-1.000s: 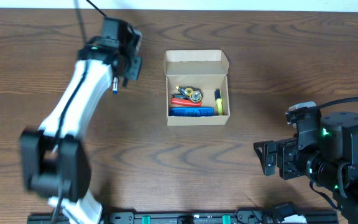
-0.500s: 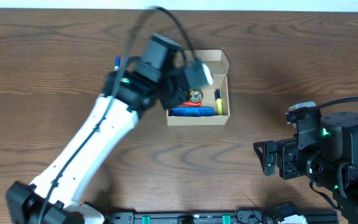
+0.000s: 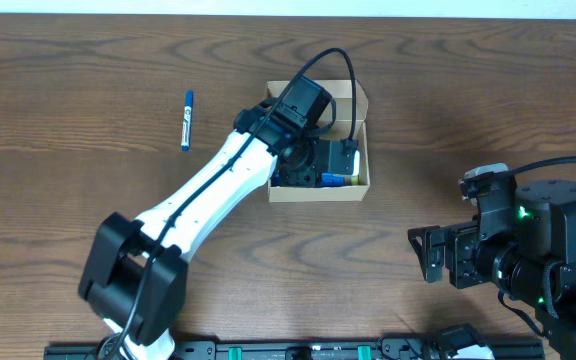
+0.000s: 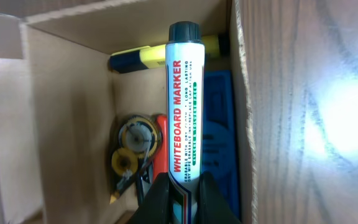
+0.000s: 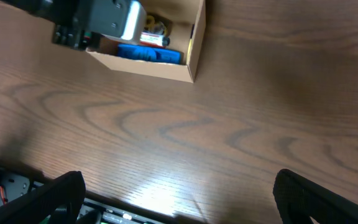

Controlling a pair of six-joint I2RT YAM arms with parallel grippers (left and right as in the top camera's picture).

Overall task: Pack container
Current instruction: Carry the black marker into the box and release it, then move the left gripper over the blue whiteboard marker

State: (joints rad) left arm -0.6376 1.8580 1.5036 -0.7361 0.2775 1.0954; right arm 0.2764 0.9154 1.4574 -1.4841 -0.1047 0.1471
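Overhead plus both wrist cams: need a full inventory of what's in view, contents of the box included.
cardboard box: one, tan, middle of the table, lid flap open
whiteboard marker: one, white with black cap, held over the box interior
highlighter: one, yellow, inside the box at one end
flat case: one, blue, inside the box along a side wall
red item: one, red, on the box floor, partly hidden by the whiteboard marker
round items: two, yellowish, on the box floor; type unclear
blue-capped marker: one, white and blue, on the table left of the box
table: one, brown wood
left gripper: black, shut on the whiteboard marker
right gripper: black, open, empty, away from the box
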